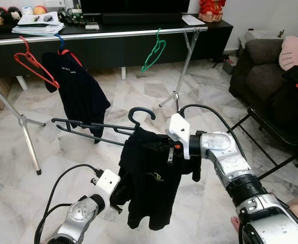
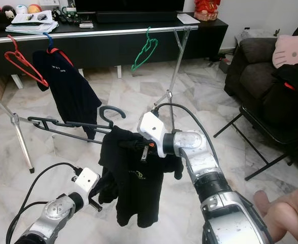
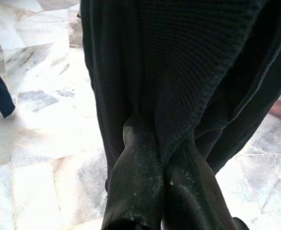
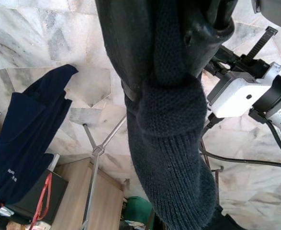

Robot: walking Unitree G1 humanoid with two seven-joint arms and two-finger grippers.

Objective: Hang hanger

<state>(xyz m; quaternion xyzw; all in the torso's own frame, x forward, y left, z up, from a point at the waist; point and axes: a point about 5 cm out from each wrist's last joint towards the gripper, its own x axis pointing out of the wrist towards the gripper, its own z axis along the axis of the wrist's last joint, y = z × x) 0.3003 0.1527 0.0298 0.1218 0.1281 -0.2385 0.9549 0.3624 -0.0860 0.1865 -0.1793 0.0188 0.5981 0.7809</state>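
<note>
Both jaws pinching black sweater (image 1: 151, 178), its dark hanger (image 1: 95, 125) at right jaws

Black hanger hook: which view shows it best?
Left eye view. The black hanger hook curves free above the black garment, clear against the pale floor, beside the right gripper. The right eye view shows the same hook, equally whole. The wrist views show dark knit fabric close up, with no hook to be made out.

Head eyes look down at black garment (image 1: 151, 178); wrist cameras press close against it.
</note>
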